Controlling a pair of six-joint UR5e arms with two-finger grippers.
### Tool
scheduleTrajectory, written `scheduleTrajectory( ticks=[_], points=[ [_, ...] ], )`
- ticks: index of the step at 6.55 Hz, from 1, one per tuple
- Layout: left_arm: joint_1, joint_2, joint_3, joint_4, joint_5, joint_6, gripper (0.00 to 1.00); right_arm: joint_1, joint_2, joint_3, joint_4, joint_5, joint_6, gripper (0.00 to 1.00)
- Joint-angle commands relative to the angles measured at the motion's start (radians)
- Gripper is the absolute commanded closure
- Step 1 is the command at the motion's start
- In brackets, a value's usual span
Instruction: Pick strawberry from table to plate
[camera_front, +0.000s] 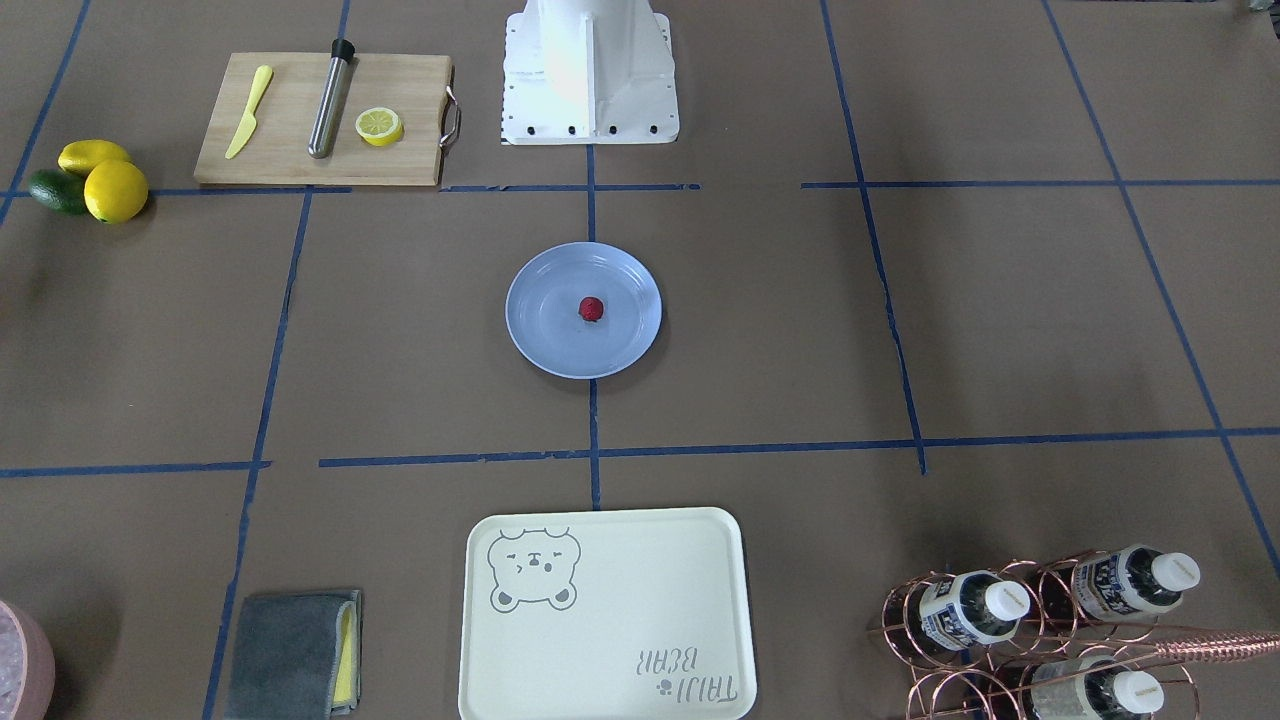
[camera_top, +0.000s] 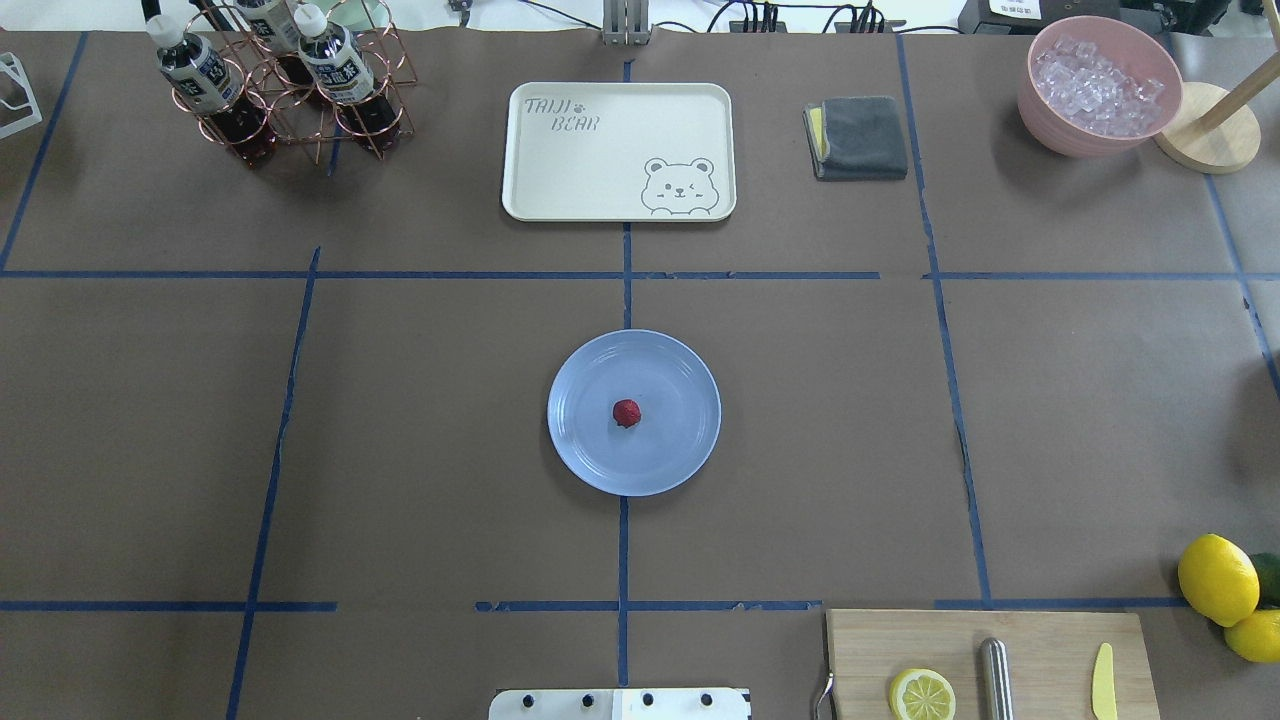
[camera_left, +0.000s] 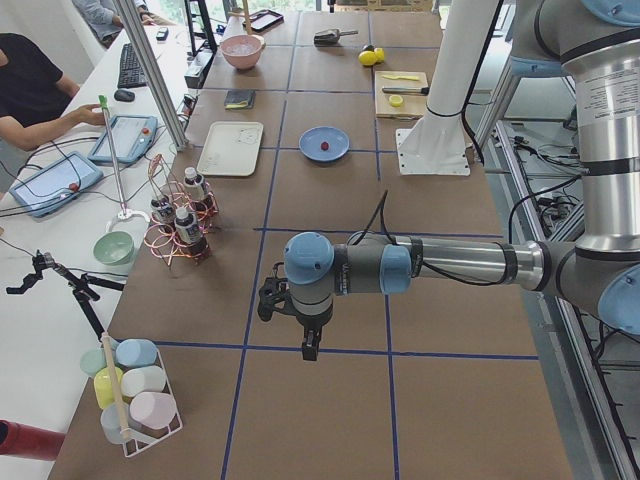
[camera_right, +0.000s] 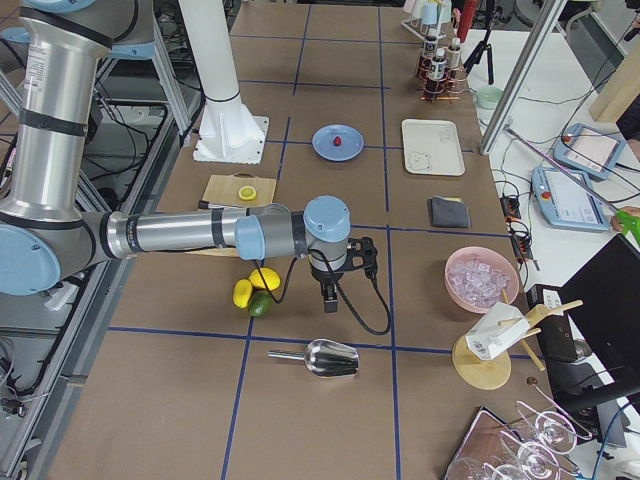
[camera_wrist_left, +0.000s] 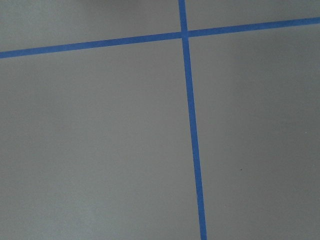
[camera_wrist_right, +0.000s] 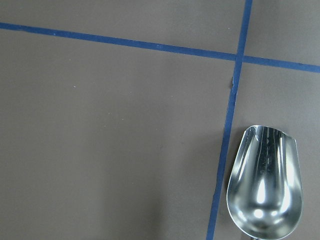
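The small dark red strawberry (camera_front: 591, 309) (camera_top: 626, 412) lies near the middle of the light blue plate (camera_front: 545, 330) (camera_top: 675, 440), which rests at the centre of the brown paper table (camera_top: 450, 400). Both grippers are far from the plate, and neither appears in the overhead or front views. My left gripper (camera_left: 312, 345) hangs over bare table at the near end in the left side view. My right gripper (camera_right: 333, 298) hangs beside the lemons in the right side view. I cannot tell whether either is open or shut. The wrist views show no fingers.
A cutting board (camera_top: 1040, 640) carries a lemon half (camera_top: 922, 694), a metal muddler and a yellow knife. Lemons (camera_top: 1217, 578) lie beside it. The bear tray (camera_top: 618, 150), grey cloth (camera_top: 860, 136), ice bowl (camera_top: 1098, 85) and bottle rack (camera_top: 280, 85) stand along the far side. A metal scoop (camera_wrist_right: 265, 187) lies under the right wrist.
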Motion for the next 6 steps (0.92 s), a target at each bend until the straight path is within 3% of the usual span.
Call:
scheduleTrajectory(
  ticks=[1, 6],
  points=[
    [0.0, -0.001, 0.0, 0.002, -0.001, 0.0, 0.0, 0.0, 0.001, 0.0, 0.001, 0.0, 0.0, 0.0],
    [0.0, -0.001, -0.01, 0.0, -0.002, -0.002, 0.0, 0.0, 0.001, 0.0, 0.001, 0.0, 0.0, 0.0]
  ],
)
